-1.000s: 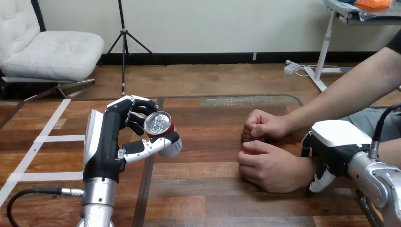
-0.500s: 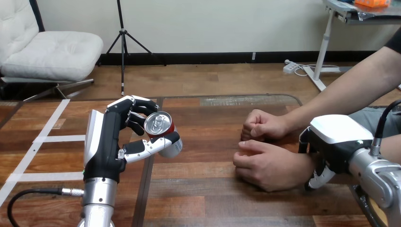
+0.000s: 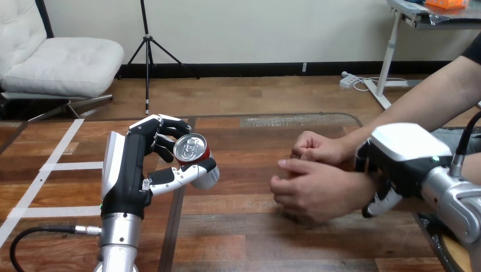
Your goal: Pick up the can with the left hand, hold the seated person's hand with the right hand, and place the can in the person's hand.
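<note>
— Left hand (image 3: pixel 131 170) first: what has it got?
— The can (image 3: pixel 195 161). Its fingers (image 3: pixel 164 127) curl round the far side and the thumb (image 3: pixel 181 174) presses across the near side, so the can is pinched between them. It is tilted, with its silver top turned up toward the camera and red showing under the rim. It looks held clear of the worktop (image 3: pixel 255 238).
— Where on the worktop?
— About nine o'clock from the middle. The silver forearm (image 3: pixel 119 238) rises from six o'clock, and the back of the left hand faces nine.
— And the right hand (image 3: pixel 397 161)?
— At three o'clock, set over the person's wrist (image 3: pixel 351 184). Its white shell lies on top, and one finger (image 3: pixel 375 205) curls underneath, so it is clasped round that wrist.
— What stands between the can and the person?
— Bare wood. The person's nearer hand (image 3: pixel 306 192) is at three o'clock from the can and well apart from it. The back of that hand faces up, with the fingers folded under and the thumb lying along the top. The person's farther hand (image 3: pixel 315 148) is a fist at twelve o'clock of the nearer one, just beside it. Whether the two touch, I cannot tell.
— Anything else lying about?
— White tape strips (image 3: pixel 71 166) at nine o'clock of the left hand, toward the worktop's left edge. A dark seam (image 3: pixel 173 226) in the wood runs from below the can toward six o'clock.
</note>
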Motion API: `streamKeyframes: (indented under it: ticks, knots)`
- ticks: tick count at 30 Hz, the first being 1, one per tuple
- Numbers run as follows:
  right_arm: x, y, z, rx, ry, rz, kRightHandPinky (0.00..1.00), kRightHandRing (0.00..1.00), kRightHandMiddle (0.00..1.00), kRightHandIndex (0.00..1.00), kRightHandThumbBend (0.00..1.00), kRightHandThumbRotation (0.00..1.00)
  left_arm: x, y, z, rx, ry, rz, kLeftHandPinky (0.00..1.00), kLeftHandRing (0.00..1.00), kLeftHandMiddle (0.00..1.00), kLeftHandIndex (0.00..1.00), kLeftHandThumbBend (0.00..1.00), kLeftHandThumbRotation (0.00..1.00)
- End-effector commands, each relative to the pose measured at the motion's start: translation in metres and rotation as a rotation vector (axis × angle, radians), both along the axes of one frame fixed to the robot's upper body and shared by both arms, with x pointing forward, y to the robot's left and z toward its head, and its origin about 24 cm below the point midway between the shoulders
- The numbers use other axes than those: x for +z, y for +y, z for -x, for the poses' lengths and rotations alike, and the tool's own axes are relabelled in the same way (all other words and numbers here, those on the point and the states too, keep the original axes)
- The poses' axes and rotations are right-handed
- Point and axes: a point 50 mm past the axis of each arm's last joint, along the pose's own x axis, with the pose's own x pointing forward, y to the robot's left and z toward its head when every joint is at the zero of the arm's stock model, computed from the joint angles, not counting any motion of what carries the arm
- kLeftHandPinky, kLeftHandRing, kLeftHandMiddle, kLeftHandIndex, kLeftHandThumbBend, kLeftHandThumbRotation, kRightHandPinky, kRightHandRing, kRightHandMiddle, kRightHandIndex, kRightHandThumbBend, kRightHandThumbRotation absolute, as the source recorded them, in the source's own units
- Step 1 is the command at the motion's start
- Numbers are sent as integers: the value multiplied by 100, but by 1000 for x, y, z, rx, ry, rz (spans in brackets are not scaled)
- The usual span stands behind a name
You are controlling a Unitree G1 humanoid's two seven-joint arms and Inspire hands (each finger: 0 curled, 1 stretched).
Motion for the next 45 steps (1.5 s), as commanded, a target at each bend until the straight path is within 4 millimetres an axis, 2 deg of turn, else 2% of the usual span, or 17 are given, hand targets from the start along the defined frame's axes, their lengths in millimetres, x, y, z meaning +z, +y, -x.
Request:
streamKeyframes:
  ticks: [1, 13, 31, 45]
  knots:
    - [41, 5, -4, 29, -154, 1, 41, 48, 53, 54, 78, 0, 28, -6, -17, -18, -126, 2, 35, 40, 48, 52, 68, 0]
    - [47, 11, -1, 64, -186, 13, 36, 44, 51, 52, 81, 0, 28, -10, -18, -36, -127, 20, 34, 40, 48, 52, 68, 0]
    - [53, 20, 2, 115, -208, -1, 37, 45, 52, 51, 81, 0, 32, -30, -18, -112, -131, 50, 36, 41, 48, 52, 68, 0]
    - [56, 27, 4, 140, -215, -3, 30, 38, 46, 51, 81, 0, 37, -48, -18, -170, -145, 68, 36, 41, 48, 52, 70, 0]
